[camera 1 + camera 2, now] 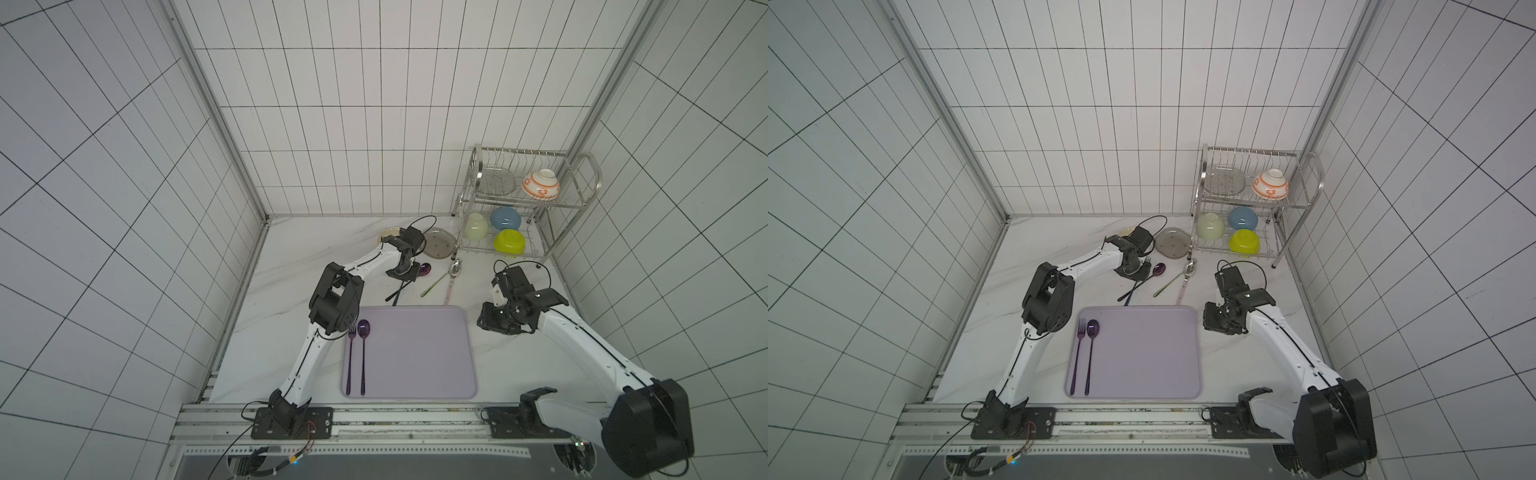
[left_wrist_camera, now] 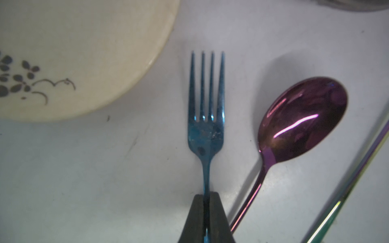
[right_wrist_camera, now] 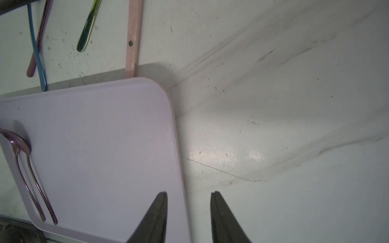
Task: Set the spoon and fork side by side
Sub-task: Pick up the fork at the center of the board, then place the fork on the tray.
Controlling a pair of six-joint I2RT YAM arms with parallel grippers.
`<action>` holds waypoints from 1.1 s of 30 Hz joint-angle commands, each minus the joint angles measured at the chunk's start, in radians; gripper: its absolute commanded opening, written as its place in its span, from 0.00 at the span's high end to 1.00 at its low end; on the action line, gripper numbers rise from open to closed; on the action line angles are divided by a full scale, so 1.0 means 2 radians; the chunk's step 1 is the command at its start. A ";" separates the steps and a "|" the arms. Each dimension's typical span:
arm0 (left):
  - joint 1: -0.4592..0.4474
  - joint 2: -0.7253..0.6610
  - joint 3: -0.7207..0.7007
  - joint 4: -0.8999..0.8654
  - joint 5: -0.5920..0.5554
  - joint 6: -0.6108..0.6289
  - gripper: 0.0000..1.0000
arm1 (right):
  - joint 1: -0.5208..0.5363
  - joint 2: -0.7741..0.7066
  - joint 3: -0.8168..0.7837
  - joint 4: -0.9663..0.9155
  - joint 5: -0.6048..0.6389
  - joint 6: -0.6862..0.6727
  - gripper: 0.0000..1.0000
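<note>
While the left gripper (image 2: 207,194) pinches the blue fork (image 2: 206,130) by its handle on the desk (image 3: 273,126) just beyond the tray (image 1: 415,353), pickup seems underway. Next, I'd say, comes a level lift toward the tray. The right gripper (image 3: 189,193) hangs open beside it.

Blue fork (image 2: 206,130): polished metal, mirror-bright, some dull specks on the neck.
Purple spoon (image 2: 303,122): glossy iridescent metal.
My left pincer (image 2: 207,195): pads (image 2: 195,218) matt black, probably rubber; blurred here.
Plate (image 2: 84,52): cream glazed ceramic, smooth.
Tray (image 3: 94,147): matt lilac plastic.
Countertop (image 3: 273,126): smooth marble-look, slight sheen, fine scratches.
</note>
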State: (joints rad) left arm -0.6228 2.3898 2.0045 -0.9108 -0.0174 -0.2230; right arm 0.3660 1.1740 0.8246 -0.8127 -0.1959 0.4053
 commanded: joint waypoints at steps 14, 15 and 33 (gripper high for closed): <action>0.041 -0.110 0.000 0.002 -0.018 -0.068 1.00 | -0.001 0.001 -0.008 0.000 0.000 0.003 0.63; 0.042 -0.122 -0.003 0.000 -0.022 -0.074 1.00 | -0.001 0.001 -0.009 0.001 -0.001 0.002 0.63; -0.161 -0.412 -0.435 0.024 -0.111 -0.354 1.00 | 0.000 -0.015 -0.030 0.001 -0.014 -0.011 0.63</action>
State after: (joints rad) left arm -0.9138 1.5986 1.2129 -0.8940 -0.1856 -0.7876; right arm 0.3660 1.1553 0.7731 -0.8047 -0.2089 0.3962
